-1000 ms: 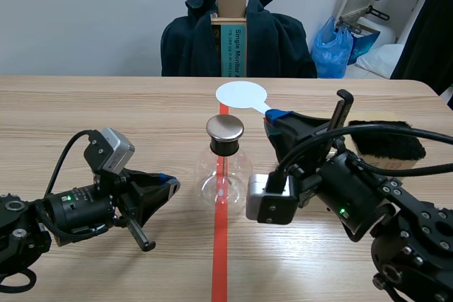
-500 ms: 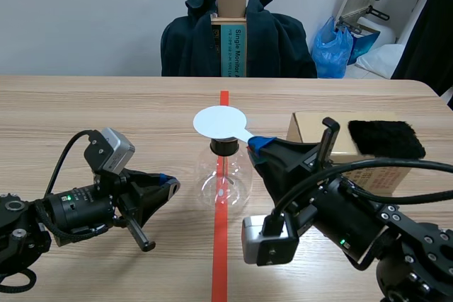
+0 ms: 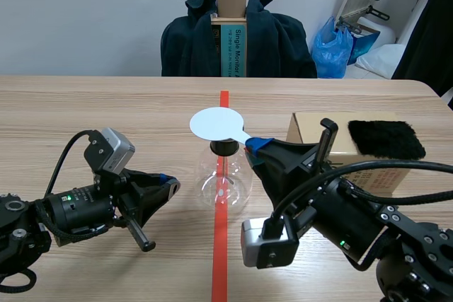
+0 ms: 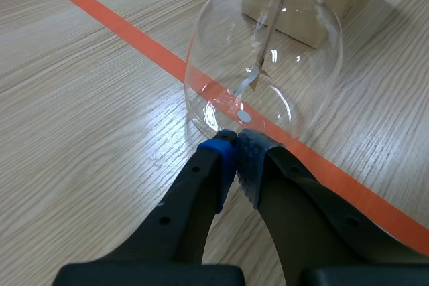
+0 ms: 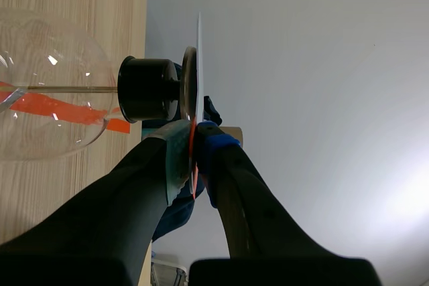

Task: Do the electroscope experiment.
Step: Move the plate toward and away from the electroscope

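The electroscope, a round glass flask [image 3: 223,178] with a black stopper [image 3: 225,147], stands on the red tape line. My right gripper [image 3: 256,145] is shut on the handle of a white disc paddle [image 3: 216,124], holding it flat over the flask's top. In the right wrist view the disc [image 5: 199,51] lies edge-on against the metal cap plate [image 5: 190,78] above the stopper [image 5: 147,90]. My left gripper [image 4: 234,159] is shut on nothing, low on the table just short of the flask [image 4: 265,58]. Inside, a foil leaf [image 4: 251,82] slants off the rod's end.
A cardboard box [image 3: 315,136] with a black fur pad [image 3: 386,139] on it stands right of the flask, behind my right arm. A chair draped with a dark jacket [image 3: 237,37] stands beyond the table's far edge.
My right gripper carried the white disc from behind the flask to the left and toward me, over the flask's metal cap, which is now covered. The left arm has not moved.
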Available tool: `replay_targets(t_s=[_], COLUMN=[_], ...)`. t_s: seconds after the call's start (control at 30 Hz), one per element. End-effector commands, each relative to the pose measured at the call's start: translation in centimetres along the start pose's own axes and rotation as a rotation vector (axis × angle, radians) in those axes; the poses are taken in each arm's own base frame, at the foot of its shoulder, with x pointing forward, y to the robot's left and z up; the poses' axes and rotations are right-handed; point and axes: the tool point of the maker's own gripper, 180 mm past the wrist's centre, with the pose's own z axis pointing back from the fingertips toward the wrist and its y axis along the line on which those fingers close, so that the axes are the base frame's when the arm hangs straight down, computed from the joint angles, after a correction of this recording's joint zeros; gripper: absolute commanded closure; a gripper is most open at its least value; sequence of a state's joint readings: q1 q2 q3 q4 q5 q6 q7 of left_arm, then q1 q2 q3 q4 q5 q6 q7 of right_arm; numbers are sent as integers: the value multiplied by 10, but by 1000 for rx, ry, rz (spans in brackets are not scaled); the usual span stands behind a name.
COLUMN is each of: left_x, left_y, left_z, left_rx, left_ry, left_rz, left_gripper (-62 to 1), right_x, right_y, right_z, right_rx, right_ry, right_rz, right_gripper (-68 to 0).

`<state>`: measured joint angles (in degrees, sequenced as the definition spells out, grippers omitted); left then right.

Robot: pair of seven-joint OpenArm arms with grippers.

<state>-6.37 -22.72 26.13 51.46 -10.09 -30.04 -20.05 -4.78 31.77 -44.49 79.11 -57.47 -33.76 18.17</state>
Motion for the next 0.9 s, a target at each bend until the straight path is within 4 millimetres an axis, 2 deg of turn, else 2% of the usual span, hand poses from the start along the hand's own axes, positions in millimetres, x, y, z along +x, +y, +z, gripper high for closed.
replay_targets(t_s=[0.0,0.17,0.57,0.87], left_x=[13,13,13,13], left_y=[2,2,2,2], left_z=[-2,-2,-2,-2], left_rx=[1,1,1,1], left_ry=[-44,-44,-44,-44], left_rz=[-2,-2,-2,-2], left_gripper=[-30,-30,-30,-30], right_x=[-3,-13,-52,-61], right_y=[-12,-13,-13,-15], right_z=[-4,-4,3,5], right_rx=[-36,-40,-42,-48], right_ry=[-4,49,273,317], right_rz=[19,19,14,16], right_gripper=[-8,-8,-8,-8])
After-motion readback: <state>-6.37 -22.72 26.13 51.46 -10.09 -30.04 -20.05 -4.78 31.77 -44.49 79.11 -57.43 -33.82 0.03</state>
